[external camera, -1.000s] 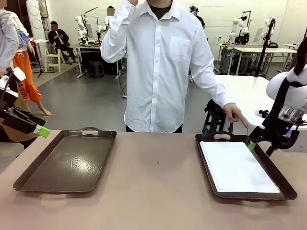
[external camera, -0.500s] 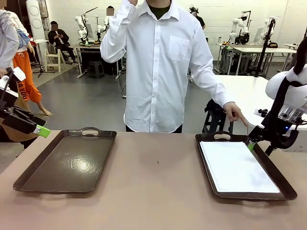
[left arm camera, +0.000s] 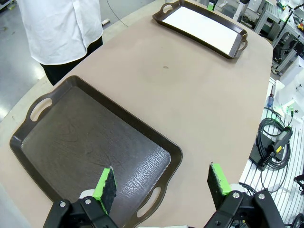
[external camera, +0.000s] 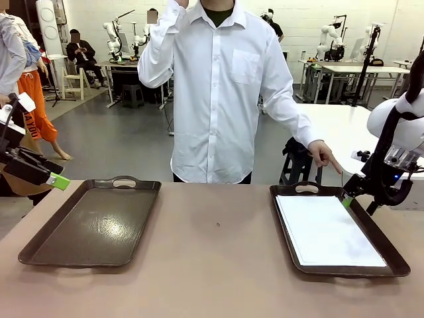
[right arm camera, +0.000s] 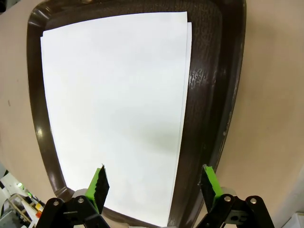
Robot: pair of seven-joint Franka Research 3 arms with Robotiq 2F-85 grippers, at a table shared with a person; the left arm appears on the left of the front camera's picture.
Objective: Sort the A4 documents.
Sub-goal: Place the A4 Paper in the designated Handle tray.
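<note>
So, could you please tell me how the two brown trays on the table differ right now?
The right tray holds a stack of white paper sheets; the left tray holds nothing. The right hand, open, sits over the right tray's far corner, while the left hand, also open, hangs high just beyond the left tray's far left corner. Both trays are dark brown with cut-out handles and lie flat on the tan table.

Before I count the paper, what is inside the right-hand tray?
White A4 documents lie stacked in the right tray; a second sheet's edge peeks out. How many lie underneath is covered.
</note>
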